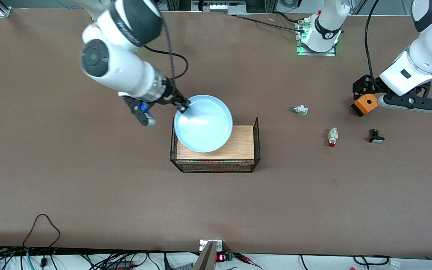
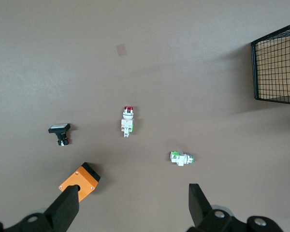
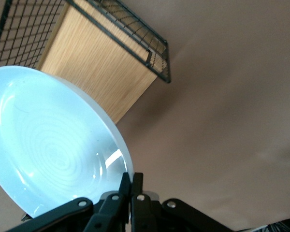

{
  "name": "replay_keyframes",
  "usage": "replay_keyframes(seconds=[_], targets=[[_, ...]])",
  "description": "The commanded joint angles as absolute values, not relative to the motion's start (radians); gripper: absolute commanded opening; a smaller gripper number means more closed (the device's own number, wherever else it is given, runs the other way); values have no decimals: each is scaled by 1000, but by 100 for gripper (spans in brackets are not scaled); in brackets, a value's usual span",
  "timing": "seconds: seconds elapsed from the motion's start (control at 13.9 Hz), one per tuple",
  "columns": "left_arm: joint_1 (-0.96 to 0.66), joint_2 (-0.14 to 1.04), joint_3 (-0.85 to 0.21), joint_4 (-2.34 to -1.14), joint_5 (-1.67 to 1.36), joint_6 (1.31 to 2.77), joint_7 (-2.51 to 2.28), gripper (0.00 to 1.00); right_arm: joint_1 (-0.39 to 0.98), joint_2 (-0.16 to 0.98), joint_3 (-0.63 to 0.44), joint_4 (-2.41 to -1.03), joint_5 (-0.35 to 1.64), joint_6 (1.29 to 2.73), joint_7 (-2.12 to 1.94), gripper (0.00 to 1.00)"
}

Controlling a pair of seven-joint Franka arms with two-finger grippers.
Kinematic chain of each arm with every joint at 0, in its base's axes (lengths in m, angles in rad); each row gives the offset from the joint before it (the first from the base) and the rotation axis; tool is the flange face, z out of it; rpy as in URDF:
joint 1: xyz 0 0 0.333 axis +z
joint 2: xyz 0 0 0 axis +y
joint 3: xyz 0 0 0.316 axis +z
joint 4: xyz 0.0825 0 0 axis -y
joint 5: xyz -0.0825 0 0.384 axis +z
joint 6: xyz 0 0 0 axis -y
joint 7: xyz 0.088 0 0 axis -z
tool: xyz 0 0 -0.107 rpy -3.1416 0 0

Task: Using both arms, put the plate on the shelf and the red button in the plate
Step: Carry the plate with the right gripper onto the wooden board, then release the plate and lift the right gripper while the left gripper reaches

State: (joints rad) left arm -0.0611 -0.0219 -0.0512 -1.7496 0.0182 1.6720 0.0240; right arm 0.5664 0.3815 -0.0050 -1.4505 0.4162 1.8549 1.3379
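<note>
The pale blue plate [image 1: 203, 123] hangs tilted over the wire basket [image 1: 255, 144], held by its rim. My right gripper [image 1: 183, 107] is shut on that rim; in the right wrist view its fingers [image 3: 131, 186] pinch the plate [image 3: 48, 150]. The red button [image 1: 332, 137], whitish with a red cap, lies on the table toward the left arm's end. My left gripper [image 1: 407, 103] is open and empty, up over the table near an orange box. In the left wrist view the red button [image 2: 127, 121] lies ahead of the open gripper [image 2: 133, 203].
The basket has a wooden floor [image 1: 242, 144]. A green-tipped white button [image 1: 300, 110], a black button with a white cap [image 1: 376, 136] and an orange box [image 1: 365, 104] lie near the red button. Cables run along the table edge nearest the camera.
</note>
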Motion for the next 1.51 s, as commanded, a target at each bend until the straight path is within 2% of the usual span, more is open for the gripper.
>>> replay_keyframes(seconds=[0.0,0.57,1.29,1.36,1.44], targets=[[-57,-25,-49,-1743,5,1660,41,100,584,423,-17,-1440,422,1888,1358,0],[-57,-25,-49,-1743,5,1658,43,100,623,502,-20,-1471,420,2080,1344,0],[-57,-25,-49,-1743,5,1658,41,100,615,491,-40,-1554,411,2086,1221,0],[-57,-25,-49,-1741,5,1658,41,100,614,491,-40,-1554,413,2085,1203,7],[-57,-25,-49,-1743,5,1658,41,100,611,491,-41,-1555,414,2077,1194,69]])
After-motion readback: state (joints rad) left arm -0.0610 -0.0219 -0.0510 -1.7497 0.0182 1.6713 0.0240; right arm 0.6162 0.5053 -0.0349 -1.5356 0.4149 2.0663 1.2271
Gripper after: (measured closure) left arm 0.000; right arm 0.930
